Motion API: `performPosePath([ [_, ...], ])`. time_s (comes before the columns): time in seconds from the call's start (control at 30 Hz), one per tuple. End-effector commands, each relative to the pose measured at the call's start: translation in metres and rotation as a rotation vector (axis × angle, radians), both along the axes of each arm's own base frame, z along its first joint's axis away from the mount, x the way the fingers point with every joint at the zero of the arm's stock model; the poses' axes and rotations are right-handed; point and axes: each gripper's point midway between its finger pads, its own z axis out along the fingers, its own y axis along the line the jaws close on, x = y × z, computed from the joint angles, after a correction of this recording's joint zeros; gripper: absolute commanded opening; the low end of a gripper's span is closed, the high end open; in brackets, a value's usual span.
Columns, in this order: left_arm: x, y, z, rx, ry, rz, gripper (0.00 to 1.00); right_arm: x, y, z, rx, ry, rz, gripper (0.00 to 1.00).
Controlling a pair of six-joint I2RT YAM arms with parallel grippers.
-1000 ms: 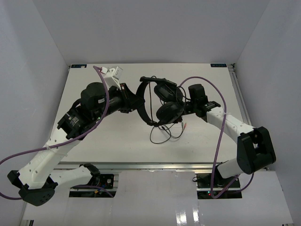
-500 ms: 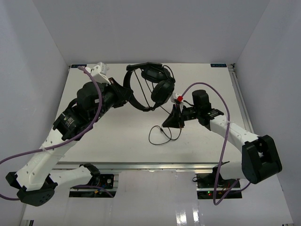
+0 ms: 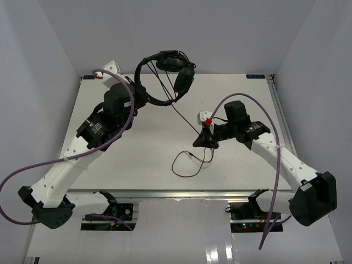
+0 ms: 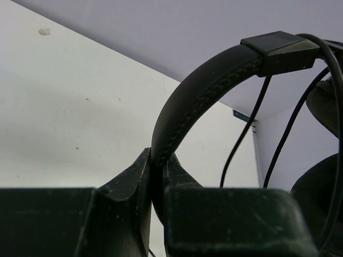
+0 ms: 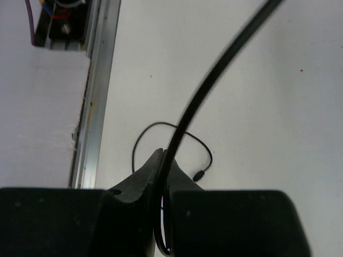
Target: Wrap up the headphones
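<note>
headphones [image 3: 184, 81] 1, left pincer [image 4: 158, 167] clamped; cable [image 3: 187, 121] 1, right pincer [image 5: 164, 161] clamped

The headphones [image 3: 170, 69] hang clear of the table [image 3: 143, 165], above its far edge and left of centre. Their headband [image 4: 203, 91] sits clamped between the jaws of the left gripper [image 3: 144, 96], which is to the left of the earcups [image 3: 184, 81] and nearer the arm bases. The cable [image 3: 185, 116] runs from the headphones down and rightward to the right gripper [image 3: 205, 142], right of centre, and passes between its closed jaws. On the near side of that gripper, the cable's slack lies looped on the table.
</note>
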Motion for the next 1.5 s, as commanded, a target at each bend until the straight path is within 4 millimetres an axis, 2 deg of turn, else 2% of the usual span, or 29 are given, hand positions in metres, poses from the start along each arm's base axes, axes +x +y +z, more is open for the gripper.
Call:
performPosePath([
  [0.0,0.015,0.03,0.018,0.004,-0.068,0.141,0.0,0.005,-0.023,0.022,-0.165,-0.248,0.044,0.08],
  [0.17,0.036,0.035,-0.016,0.037,-0.001,0.165,0.0,-0.004,-0.029,0.062,-0.267,-0.455,0.077,0.08],
  [0.3,0.048,0.04,-0.037,0.068,0.04,0.18,0.0,-0.021,-0.021,0.093,-0.286,-0.627,0.107,0.08],
  [0.43,0.056,0.036,-0.056,0.099,0.082,0.164,0.0,-0.027,-0.011,0.11,-0.308,-0.753,0.102,0.08],
  [0.5,0.058,0.033,-0.062,0.11,0.095,0.147,0.0,-0.023,-0.007,0.116,-0.329,-0.808,0.085,0.08],
  [0.57,0.061,0.027,-0.072,0.135,0.12,0.117,0.0,-0.014,0.001,0.132,-0.326,-0.888,0.028,0.08],
  [0.7,0.06,0.012,-0.098,0.186,0.182,0.021,0.0,0.015,0.008,0.163,-0.32,-1.005,-0.146,0.08],
  [0.77,0.053,0.004,-0.122,0.22,0.227,-0.052,0.0,0.037,0.008,0.189,-0.298,-1.078,-0.291,0.09],
  [0.9,0.032,-0.004,-0.161,0.266,0.284,-0.187,0.0,0.058,0.007,0.218,-0.265,-1.193,-0.437,0.13],
  [1.03,0.007,-0.01,-0.185,0.289,0.28,-0.321,0.0,0.073,0.011,0.219,-0.277,-1.253,-0.488,0.13],
  [1.23,-0.027,-0.033,-0.199,0.315,0.257,-0.574,0.0,0.094,0.023,0.216,-0.272,-1.256,-0.524,0.13],
  [1.37,-0.047,-0.042,-0.207,0.306,0.257,-0.684,0.0,0.107,0.032,0.228,-0.214,-1.206,-0.553,0.13],
  [1.47,-0.059,-0.047,-0.215,0.301,0.263,-0.734,0.0,0.115,0.039,0.23,-0.186,-1.169,-0.555,0.13],
])
